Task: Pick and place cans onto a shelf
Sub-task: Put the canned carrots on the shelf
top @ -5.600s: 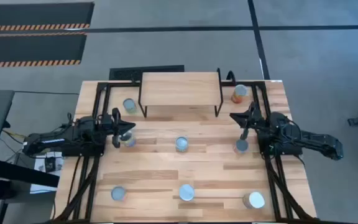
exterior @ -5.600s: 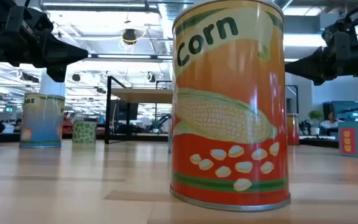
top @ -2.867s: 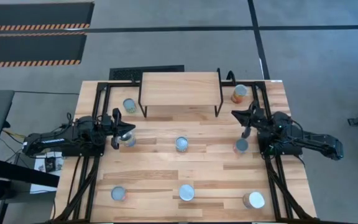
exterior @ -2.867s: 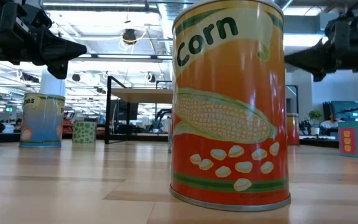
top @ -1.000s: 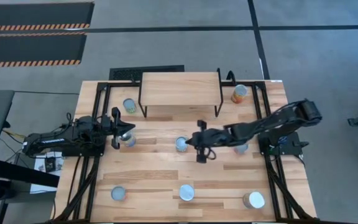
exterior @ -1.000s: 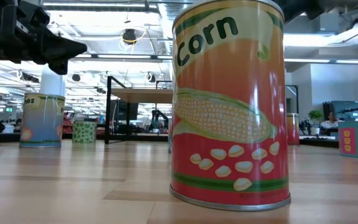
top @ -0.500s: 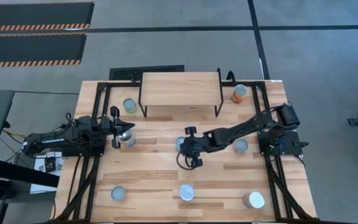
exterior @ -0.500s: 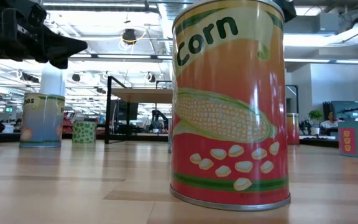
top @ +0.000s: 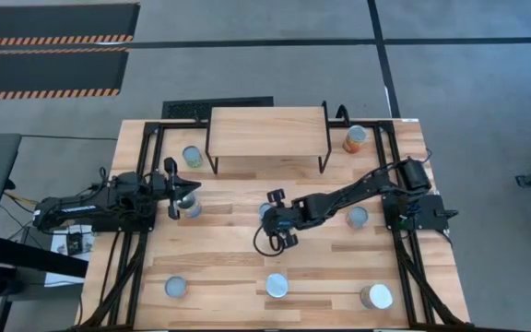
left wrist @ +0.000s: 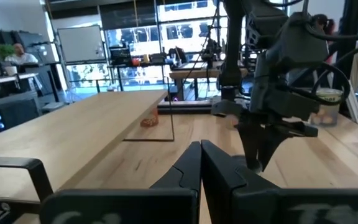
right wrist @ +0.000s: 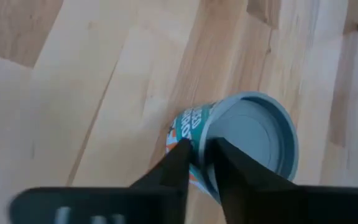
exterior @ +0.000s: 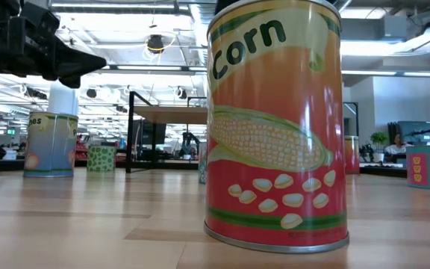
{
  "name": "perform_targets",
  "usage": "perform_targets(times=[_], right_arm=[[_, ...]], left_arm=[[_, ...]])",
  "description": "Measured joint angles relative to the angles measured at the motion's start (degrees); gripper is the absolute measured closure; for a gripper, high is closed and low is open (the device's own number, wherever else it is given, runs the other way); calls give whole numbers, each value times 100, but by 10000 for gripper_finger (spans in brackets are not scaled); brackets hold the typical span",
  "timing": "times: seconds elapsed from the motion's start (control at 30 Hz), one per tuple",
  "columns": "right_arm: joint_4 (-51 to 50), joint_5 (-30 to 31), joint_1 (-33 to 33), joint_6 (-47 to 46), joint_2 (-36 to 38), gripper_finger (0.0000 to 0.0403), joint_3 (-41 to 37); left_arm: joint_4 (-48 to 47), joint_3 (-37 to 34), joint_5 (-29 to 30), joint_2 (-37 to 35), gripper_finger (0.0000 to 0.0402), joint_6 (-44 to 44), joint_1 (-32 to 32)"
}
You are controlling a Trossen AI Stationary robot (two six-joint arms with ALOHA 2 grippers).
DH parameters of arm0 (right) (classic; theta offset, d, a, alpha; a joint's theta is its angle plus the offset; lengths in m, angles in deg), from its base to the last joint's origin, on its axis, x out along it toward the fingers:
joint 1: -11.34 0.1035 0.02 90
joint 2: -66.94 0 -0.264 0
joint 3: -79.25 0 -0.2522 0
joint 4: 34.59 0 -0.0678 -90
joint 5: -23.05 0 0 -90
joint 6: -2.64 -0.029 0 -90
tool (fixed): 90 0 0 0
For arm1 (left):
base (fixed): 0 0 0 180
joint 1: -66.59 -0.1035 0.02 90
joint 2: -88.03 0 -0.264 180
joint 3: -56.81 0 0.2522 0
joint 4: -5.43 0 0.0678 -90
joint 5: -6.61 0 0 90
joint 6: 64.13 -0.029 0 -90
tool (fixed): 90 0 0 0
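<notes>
Pale plank tabletop (top: 229, 249); right gripper (right wrist: 197, 163) near-clenched over round teal can (right wrist: 244, 144); left gripper (left wrist: 200, 163) clenched, empty.

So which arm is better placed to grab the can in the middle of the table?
The right. Its pincer hangs directly over the middle can, fingers nearly shut, while the left pincer, shut, waits near another can at the table's left side.

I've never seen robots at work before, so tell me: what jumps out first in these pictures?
The big orange corn can fills the low view because it stands right at that camera. From above, the right arm stretches to the table's middle, its hand poised over a teal-labelled can. The left hand waits near the left edge, and the wooden shelf at the back holds no cans.
</notes>
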Motion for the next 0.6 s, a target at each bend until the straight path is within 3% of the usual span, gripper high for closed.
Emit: perform_targets(times=[0.17, 0.43, 0.6], right_arm=[[-10, -48, -49, 40, 35, 390, -8], [-389, -104, -220, -402, 927, 388, -33], [-1112, -43, -782, -1263, 1763, 395, 171]], left_arm=[[52, -2, -1, 0, 402, -4, 0], [221, -2, -1, -2, 402, -296, -7], [338, -2, -3, -2, 402, -373, -7]])
